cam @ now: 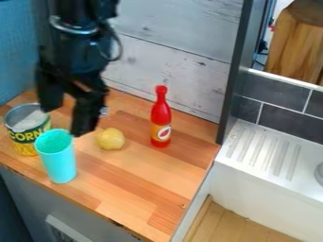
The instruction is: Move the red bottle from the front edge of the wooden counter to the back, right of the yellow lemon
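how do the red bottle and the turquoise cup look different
The red bottle tapers to a slim neck, while the turquoise cup has a wide, open mouth. The bottle carries a label low on its body; the cup's visible side is plain. Both stand on the wooden counter.

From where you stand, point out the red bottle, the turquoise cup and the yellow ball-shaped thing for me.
Red bottle (161, 116): camera view, on its body above the label.
Turquoise cup (58, 161): camera view, on its outer side wall.
Yellow ball-shaped thing (111, 139): camera view, on its middle.
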Robot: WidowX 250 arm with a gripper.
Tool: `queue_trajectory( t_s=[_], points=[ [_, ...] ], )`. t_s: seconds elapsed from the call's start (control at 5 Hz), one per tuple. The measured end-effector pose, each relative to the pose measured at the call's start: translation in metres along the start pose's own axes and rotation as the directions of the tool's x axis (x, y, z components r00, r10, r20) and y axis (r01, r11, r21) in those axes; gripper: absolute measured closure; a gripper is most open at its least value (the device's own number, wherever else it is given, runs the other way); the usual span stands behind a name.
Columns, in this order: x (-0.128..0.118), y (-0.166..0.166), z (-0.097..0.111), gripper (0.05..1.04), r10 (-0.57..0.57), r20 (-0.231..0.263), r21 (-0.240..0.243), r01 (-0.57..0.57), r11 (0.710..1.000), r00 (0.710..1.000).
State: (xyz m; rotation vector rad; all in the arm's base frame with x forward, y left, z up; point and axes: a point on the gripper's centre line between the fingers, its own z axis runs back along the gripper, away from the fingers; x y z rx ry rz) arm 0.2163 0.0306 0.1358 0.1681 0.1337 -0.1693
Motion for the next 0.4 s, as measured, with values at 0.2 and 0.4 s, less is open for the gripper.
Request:
queue_trajectory(
  t_s=[0.2, 0.4],
  points=[
    [-0.01, 0.015, -0.009, 0.083, 0.029, -0.006, -0.024, -0.029, 0.999, 1.0],
    [-0.014, 0.025, -0.012, 0.083, 0.031, -0.003, -0.046, -0.031, 0.998, 1.0]
  ],
)
